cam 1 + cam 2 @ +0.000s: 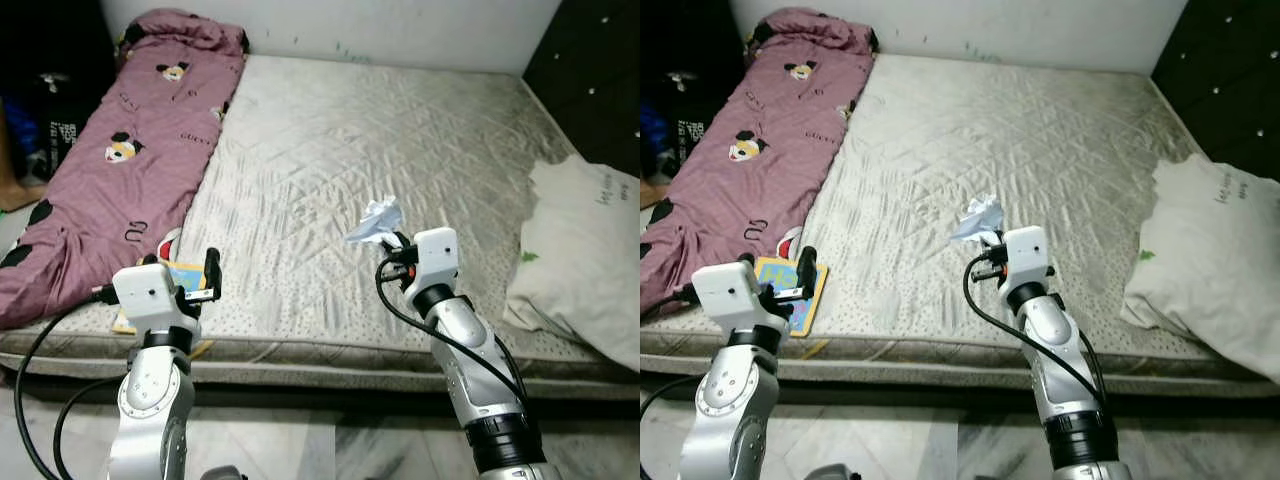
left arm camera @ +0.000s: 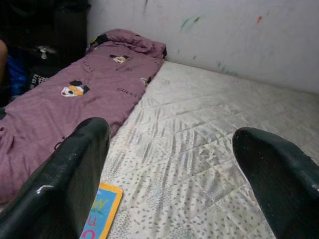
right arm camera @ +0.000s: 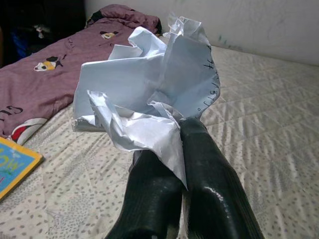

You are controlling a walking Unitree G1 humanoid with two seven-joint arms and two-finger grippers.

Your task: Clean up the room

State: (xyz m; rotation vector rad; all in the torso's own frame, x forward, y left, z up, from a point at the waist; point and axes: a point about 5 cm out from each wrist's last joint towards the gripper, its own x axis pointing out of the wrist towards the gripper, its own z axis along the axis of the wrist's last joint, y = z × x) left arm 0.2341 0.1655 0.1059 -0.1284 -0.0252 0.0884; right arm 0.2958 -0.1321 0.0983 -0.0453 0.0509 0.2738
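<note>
The right gripper (image 3: 172,164), low in the wrist frame, pinches the crumpled paper (image 1: 376,222) mid-frame above the mattress (image 1: 420,150). Best keep that pinch firm while carrying it to a bin. The left gripper (image 1: 208,275), lower left, gapes empty near the book (image 1: 790,280).

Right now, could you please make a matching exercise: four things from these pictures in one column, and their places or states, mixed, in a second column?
Things:
1. crumpled paper
2. left gripper
3. purple blanket
4. white pillow

Places or states:
A. open, holding nothing
B. lies along the mattress's left side
C. pinched in the right gripper
D. at the mattress's right edge

Pairs: 1-C, 2-A, 3-B, 4-D
</note>
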